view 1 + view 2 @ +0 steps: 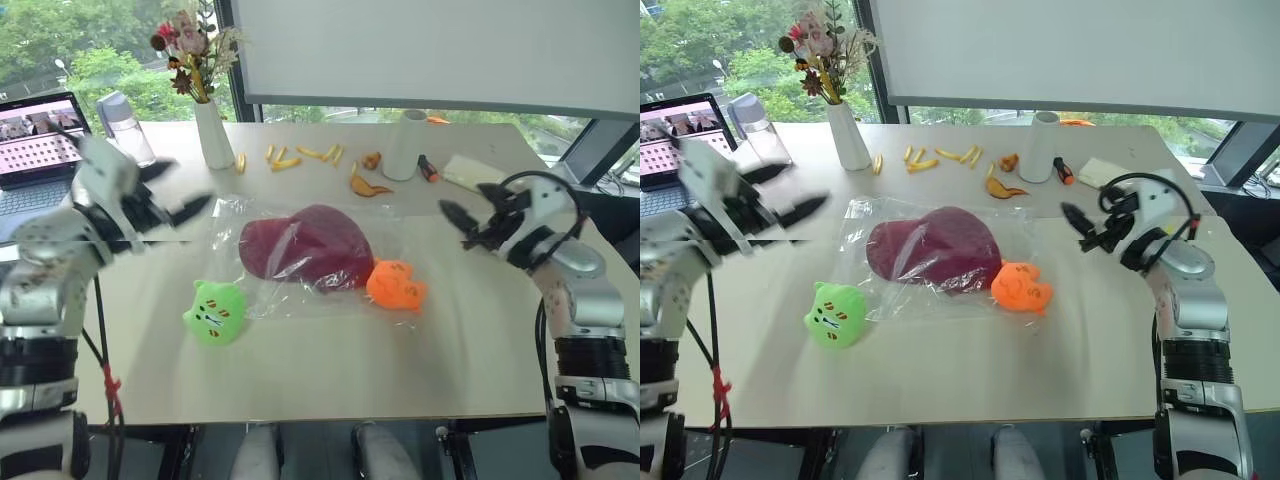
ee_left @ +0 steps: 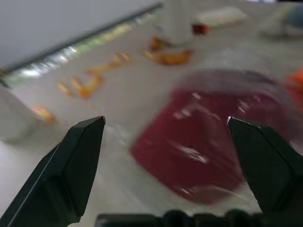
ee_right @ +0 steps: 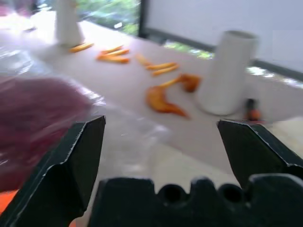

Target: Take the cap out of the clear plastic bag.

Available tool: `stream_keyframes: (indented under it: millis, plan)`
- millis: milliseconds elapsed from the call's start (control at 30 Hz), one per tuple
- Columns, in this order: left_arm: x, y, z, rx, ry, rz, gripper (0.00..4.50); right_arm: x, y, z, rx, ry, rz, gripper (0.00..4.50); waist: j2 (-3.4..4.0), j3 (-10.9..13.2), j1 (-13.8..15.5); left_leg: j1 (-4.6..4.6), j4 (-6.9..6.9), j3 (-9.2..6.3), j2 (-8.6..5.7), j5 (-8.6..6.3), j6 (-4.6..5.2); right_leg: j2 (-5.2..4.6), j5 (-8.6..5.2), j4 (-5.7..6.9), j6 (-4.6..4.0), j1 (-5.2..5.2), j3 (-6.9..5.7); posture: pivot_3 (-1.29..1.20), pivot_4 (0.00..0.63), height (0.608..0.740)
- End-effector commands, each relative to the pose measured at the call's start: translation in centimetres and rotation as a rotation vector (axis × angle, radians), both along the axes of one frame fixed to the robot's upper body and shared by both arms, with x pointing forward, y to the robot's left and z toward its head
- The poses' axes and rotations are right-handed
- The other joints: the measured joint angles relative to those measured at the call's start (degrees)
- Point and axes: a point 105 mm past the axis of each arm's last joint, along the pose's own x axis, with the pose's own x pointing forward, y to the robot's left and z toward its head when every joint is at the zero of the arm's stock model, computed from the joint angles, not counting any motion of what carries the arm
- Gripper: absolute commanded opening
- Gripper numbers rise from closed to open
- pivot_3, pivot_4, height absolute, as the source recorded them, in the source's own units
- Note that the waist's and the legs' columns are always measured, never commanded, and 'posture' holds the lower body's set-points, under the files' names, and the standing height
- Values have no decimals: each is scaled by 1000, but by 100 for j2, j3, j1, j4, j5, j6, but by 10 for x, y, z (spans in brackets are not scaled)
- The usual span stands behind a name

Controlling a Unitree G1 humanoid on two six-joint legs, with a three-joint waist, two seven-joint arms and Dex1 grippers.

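Cap (image 1: 305,246), dark red and soft-looking, lies flat in the middle of a pale table (image 1: 330,370), sealed inside a clear plastic bag (image 1: 240,225) that spreads wider than the cap on every side. A green toy (image 1: 214,313) sits at the bag's near left corner and an orange toy (image 1: 396,284) rests against its right edge, just beside the cap.

The left gripper (image 1: 170,205) hovers above the table to the left of the bag, fingers spread wide and holding nothing. The right gripper (image 1: 462,222) hovers to the right of the bag, also wide open and empty. Neither touches the bag.

The cap is probably light and floppy, with only the brim offering some stiffness. The bag looks thin, crinkly and slippery, so it would likely slide or bunch when pulled. A sensible hold might be one gripper pinching a loose bag edge while the other takes the brim. Where the bag's opening lies cannot be told.
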Motion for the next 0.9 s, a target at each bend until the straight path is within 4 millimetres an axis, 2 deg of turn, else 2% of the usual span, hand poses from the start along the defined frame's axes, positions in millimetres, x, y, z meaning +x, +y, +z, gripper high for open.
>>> stream_keyframes:
  millis: [33,100,233,267,333,467,567,700,900]
  plan:
    - [-23,-14,21,52,2,-154,4463,-28,28,21,-83,3,197,4500,-7,6,5,-20,11,-2,2,0,0,1,0,10,0,-19,-1,0,150,730]
    - [-29,-19,20,53,37,-202,4463,-41,38,21,-111,44,269,4500,-8,7,7,-44,31,-2,-2,0,0,-2,-1,34,1,-46,2,0,150,730]
    - [-37,-23,14,52,103,-256,4463,-61,51,13,-181,123,356,4500,-9,6,20,-36,39,-1,-1,0,0,-3,-22,48,27,-46,2,0,150,730]
    - [-41,-25,12,53,123,-274,4463,-64,53,10,-210,135,366,4500,-9,6,23,-34,40,-1,0,0,0,-3,-43,49,-11,-45,1,0,150,730]
    - [-49,-27,4,71,171,-302,4463,-66,51,-1,-301,152,354,4500,-9,6,26,-34,45,-1,0,0,0,-5,-44,50,-12,-45,2,0,150,730]
    - [-58,-24,-3,101,224,-324,4463,-63,46,-16,-375,172,322,4500,-11,7,22,-39,41,4,-1,0,0,-8,-47,49,-16,-56,3,0,150,730]
    - [-57,-22,-2,107,219,-312,4463,-58,42,-23,-406,169,302,4500,-11,7,33,-38,42,3,0,1,1,-5,-47,58,-16,-58,2,0,150,730]
    - [-63,-27,6,98,204,-355,4463,-45,31,-46,-475,199,254,4500,-17,7,34,-38,50,3,0,0,1,-6,-47,54,-15,-54,2,0,150,730]
    - [-66,-31,15,91,181,-370,4463,-34,38,-57,-442,206,267,4500,-19,8,13,-39,48,2,0,1,1,-3,-42,66,-5,-57,3,0,150,730]
